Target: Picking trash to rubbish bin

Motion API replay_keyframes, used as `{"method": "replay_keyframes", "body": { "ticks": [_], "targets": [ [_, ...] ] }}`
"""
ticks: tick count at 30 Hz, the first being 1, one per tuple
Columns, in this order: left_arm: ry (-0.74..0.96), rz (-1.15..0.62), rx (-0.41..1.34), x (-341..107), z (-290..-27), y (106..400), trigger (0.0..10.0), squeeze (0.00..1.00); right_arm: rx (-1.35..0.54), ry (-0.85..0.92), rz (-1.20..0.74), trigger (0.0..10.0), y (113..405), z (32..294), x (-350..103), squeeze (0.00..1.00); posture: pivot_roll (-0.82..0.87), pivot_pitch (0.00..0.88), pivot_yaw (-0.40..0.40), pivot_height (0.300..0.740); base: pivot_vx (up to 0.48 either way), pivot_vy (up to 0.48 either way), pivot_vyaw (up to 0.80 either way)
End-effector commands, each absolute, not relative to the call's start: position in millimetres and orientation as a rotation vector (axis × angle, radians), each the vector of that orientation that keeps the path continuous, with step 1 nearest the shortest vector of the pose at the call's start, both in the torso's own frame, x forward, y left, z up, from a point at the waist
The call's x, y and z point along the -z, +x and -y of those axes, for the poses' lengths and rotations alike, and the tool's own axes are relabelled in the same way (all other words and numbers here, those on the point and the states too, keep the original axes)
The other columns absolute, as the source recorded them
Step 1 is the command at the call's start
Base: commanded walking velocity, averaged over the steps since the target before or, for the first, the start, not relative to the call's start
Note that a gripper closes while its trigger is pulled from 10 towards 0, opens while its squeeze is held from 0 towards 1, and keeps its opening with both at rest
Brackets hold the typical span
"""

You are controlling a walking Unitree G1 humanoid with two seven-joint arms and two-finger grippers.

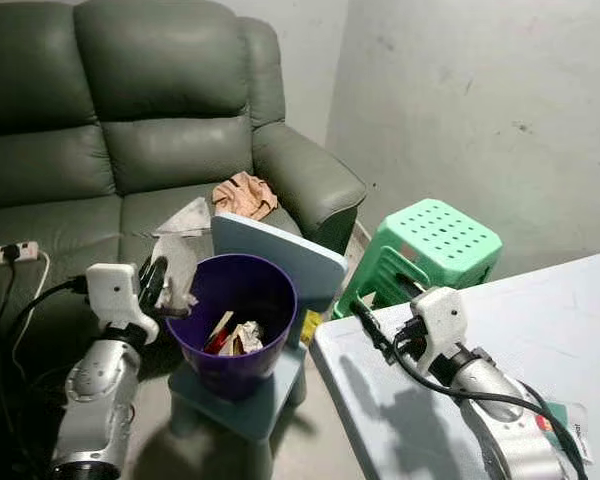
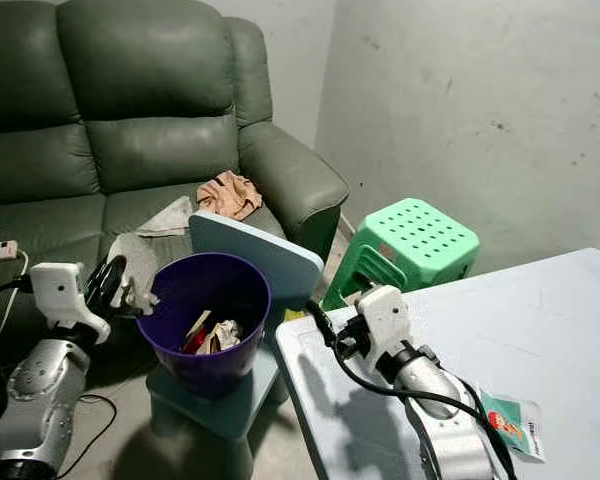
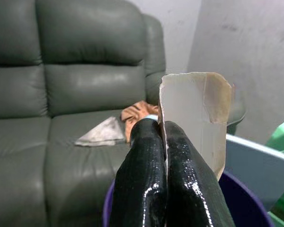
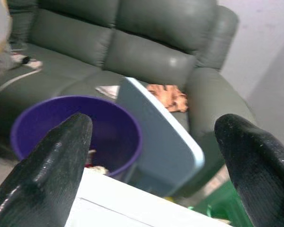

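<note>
at bin [image 1: 242, 290] rim: left gripper [image 1: 158, 281] pinching paper scrap [image 1: 180, 268]

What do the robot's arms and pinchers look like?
Both arms are shiny silver tubes with boxy white wrist blocks. The left gripper and the right gripper each have two long, glossy black fingers. Black cables loop along the right arm and out from the left wrist.

Purple bin [image 1: 242, 300] on pale blue chair [image 1: 280, 262]; beside it, dark green sofa [image 1: 130, 120], perforated mint green stool [image 1: 435, 245], orange-tan cloth [image 1: 244, 195], white table [image 1: 540, 330]
</note>
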State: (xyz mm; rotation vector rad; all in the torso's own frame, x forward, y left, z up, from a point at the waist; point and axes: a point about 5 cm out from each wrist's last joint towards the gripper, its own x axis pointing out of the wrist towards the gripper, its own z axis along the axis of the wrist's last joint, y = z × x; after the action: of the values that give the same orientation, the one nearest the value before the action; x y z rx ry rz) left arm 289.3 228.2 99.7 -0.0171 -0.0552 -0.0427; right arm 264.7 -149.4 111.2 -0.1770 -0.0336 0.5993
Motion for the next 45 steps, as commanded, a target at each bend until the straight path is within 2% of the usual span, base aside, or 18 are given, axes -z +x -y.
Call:
{"method": "replay_keyframes", "body": {
  "ticks": [1,4,12,22,36,45],
  "targets": [
    [0.003,0.061,0.051,-101.9,-231.0,291.9,10.0,0.0,-0.63,-0.176,0.032,10.0,262.7,149.0,-115.3,0.0,-0.02,0.057,-0.104,0.74,0.0,0.0,0.0],
    [0.033,0.023,0.056,-94.9,-244.5,289.3,10.0,0.0,-0.696,-0.163,0.022,10.0,256.8,143.6,-120.1,0.0,-0.02,0.079,-0.114,0.74,0.0,0.0,0.0],
    [0.084,-0.011,0.104,-91.6,-251.9,287.9,10.0,0.0,-0.729,-0.161,0.012,10.0,249.4,145.7,-128.5,0.0,-0.02,0.138,-0.131,0.74,0.0,0.0,0.0],
    [0.144,-0.001,0.152,-107.1,-261.8,310.2,10.0,0.0,-0.744,-0.072,0.044,10.0,240.1,146.3,-154.3,0.0,-0.04,0.219,-0.164,0.74,0.0,0.0,0.0],
    [0.137,0.055,0.234,-150.1,-257.1,352.9,10.0,0.0,-0.741,0.026,0.096,10.0,216.5,144.1,-194.3,0.0,-0.09,0.315,-0.188,0.74,0.0,0.0,0.0],
    [0.152,0.064,0.295,-164.3,-245.6,367.3,10.0,0.0,-0.758,0.034,0.107,10.0,205.1,146.7,-214.6,0.0,-0.13,0.37,-0.215,0.74,0.0,0.0,0.0]
  ]
}}
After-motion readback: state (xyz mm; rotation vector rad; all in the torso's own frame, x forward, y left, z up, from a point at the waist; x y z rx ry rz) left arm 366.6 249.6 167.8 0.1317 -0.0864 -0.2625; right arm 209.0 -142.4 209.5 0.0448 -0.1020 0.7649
